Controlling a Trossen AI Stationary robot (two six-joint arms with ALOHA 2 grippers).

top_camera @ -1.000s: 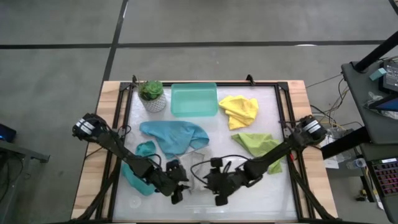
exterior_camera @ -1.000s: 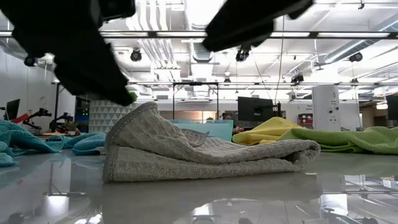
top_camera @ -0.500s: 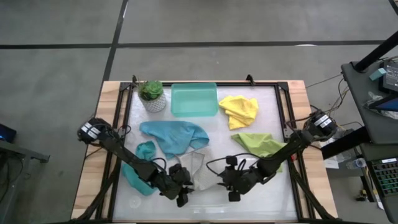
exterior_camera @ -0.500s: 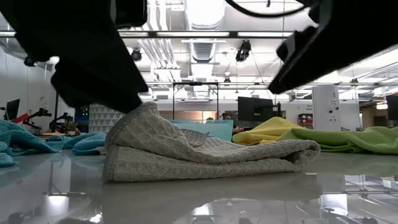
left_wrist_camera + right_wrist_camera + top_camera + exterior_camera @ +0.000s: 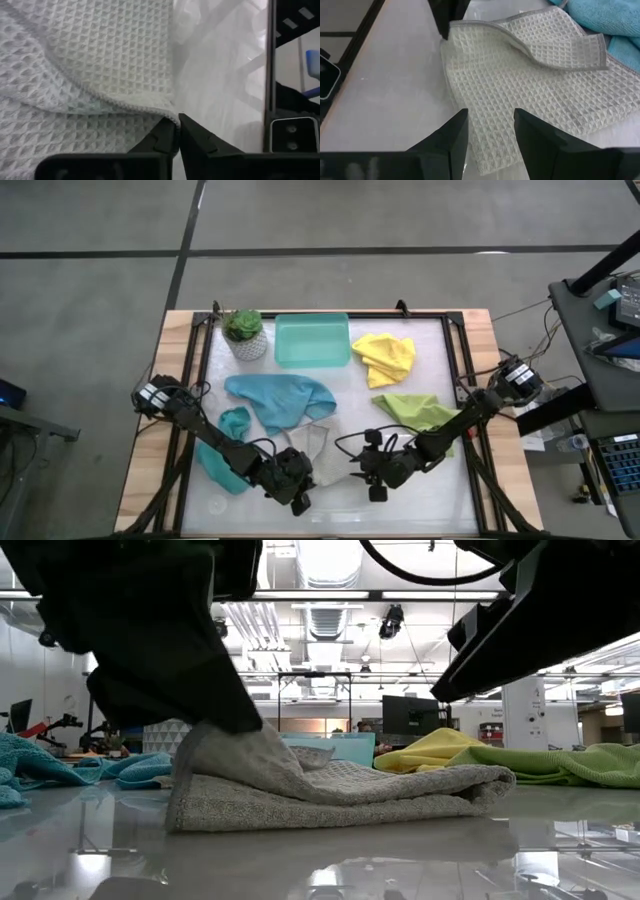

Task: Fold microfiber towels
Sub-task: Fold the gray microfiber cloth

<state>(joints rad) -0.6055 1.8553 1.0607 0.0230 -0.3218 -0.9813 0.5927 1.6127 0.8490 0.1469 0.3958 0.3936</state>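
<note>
White glossy tabletop (image 5: 430, 490) in a dark frame, on a wooden bench, grey floor around; an office-like room with monitors shows beyond in the low view.

Contents, far side: potted succulent (image 5: 244, 332); rigid teal tray (image 5: 312, 340), nothing in it; yellow towel (image 5: 386, 357), crumpled. Middle: large teal-blue towel (image 5: 280, 397), spread loose; lime green towel (image 5: 417, 413), rumpled, beside the right arm. Near left: second teal-blue towel (image 5: 230, 450), bunched, partly under the left arm. Near centre: light grey towel (image 5: 318, 457), waffle weave, lying on the table with one layer lapped over another.

Progress: judged early. No towel lies as a neat finished fold and none is stacked or in the tray; the grey one looks partly doubled only. Four towels appear untouched.

Left gripper (image 5: 177, 134): fingers clenched together, pinching the hemmed edge of the light grey towel at its near left corner.

Right gripper (image 5: 490, 131): fingers parted, holding nothing, hovering just above the right part of the light grey towel; contact with the cloth cannot be told.
</note>
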